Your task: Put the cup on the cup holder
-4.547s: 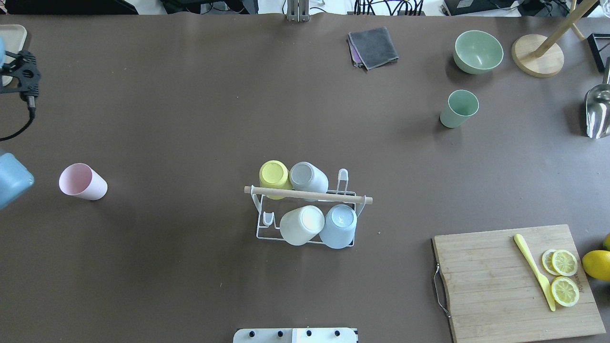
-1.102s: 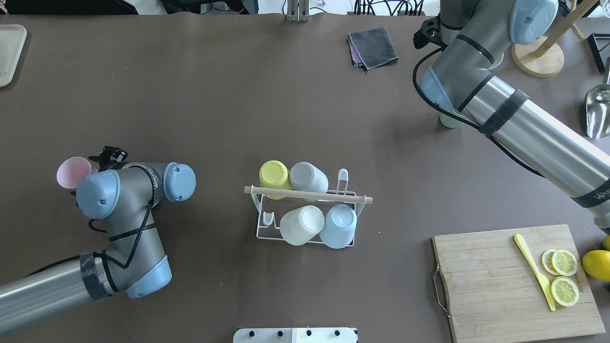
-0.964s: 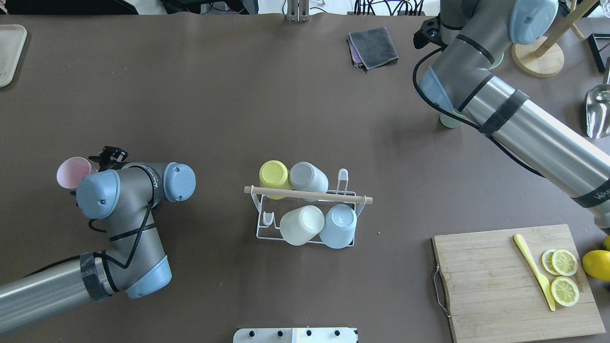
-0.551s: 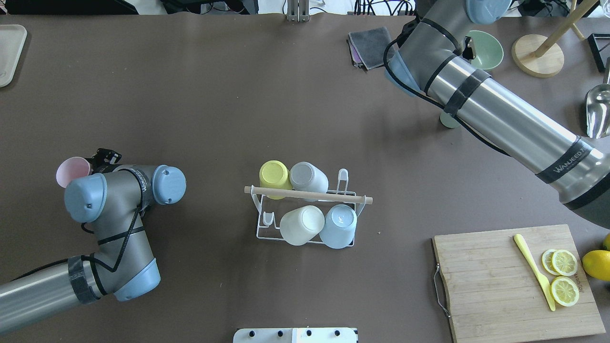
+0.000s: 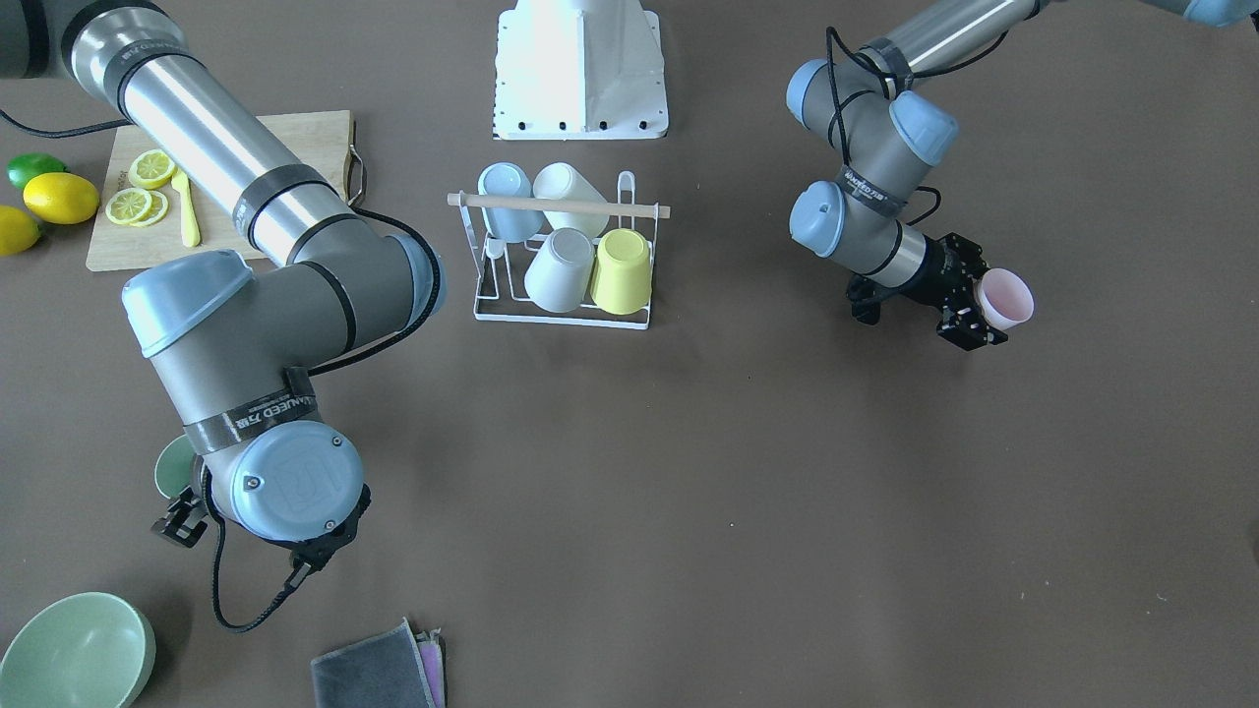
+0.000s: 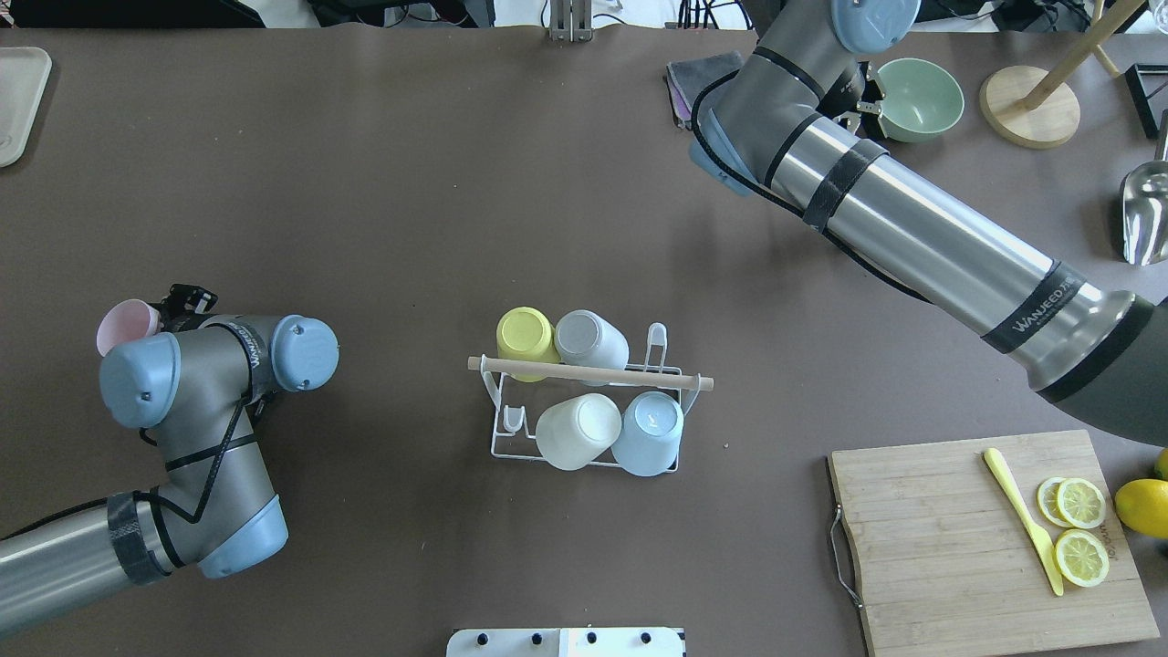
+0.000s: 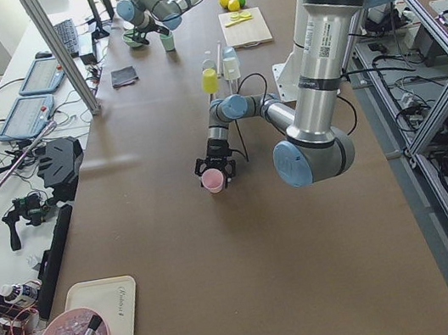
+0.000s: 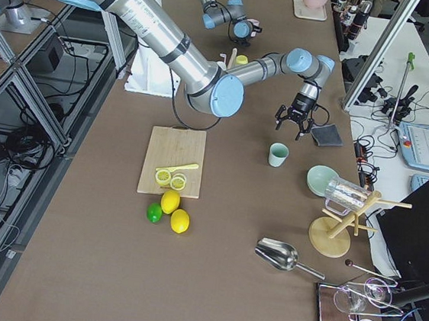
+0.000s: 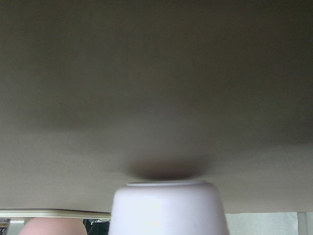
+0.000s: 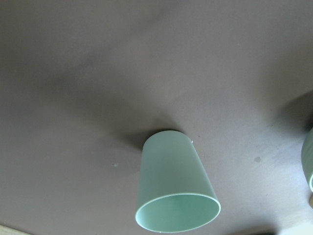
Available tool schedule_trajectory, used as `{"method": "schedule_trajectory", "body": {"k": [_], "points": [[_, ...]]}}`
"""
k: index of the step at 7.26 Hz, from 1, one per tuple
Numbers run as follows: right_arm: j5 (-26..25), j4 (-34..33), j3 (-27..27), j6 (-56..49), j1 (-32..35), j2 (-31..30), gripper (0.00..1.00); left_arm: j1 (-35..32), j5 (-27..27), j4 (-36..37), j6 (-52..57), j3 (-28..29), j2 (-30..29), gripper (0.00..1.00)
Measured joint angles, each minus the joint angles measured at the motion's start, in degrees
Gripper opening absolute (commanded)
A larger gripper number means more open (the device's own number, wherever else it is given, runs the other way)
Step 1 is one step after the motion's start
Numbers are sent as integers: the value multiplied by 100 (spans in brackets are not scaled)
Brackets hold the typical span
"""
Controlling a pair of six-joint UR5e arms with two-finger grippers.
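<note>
The cup holder (image 6: 497,436) is a white wire rack with a wooden rod (image 6: 589,372) in the table's middle. It holds several upturned cups: yellow, grey, white and blue. It also shows in the front-facing view (image 5: 561,317). My left gripper (image 5: 982,300) is shut on a pink cup (image 5: 1007,298), held tilted low over the table, far left of the rack. The pink cup (image 6: 121,323) peeks out from behind my left arm. My right gripper (image 8: 295,128) is open and empty, above the table beside a green cup (image 8: 278,154) that stands upright. The green cup shows in the right wrist view (image 10: 175,196).
A green bowl (image 6: 922,96) and a wooden stand (image 6: 1029,108) are at the far right. A folded grey cloth (image 5: 379,674) lies near my right arm. A cutting board (image 6: 958,547) with lemon slices and a yellow knife is at the near right. A metal scoop (image 6: 1145,214) lies at the right edge.
My left arm has come in, taken hold of the pink cup and shifted it left. My right arm has moved in over the green cup and now hides it from overhead.
</note>
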Motion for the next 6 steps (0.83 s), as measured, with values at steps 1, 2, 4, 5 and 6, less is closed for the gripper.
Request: {"method": "schedule_trajectory", "body": {"k": [1,2,4,5,6], "points": [[-237,-35,-32,-255,-79,14,99,-7,0,-55,2,-47,67,93],[-409,-60,-73,-534,-143,17,99,-10,0,-182,4,-64,155,93],[-561,-97,-138,-811,-294,20,99,-13,0,-361,4,-69,275,93],[-656,-104,-164,-864,-362,20,99,-13,0,-385,5,-66,290,93],[-766,-105,-188,-928,-407,20,99,-16,0,-395,4,-66,294,93]]}}
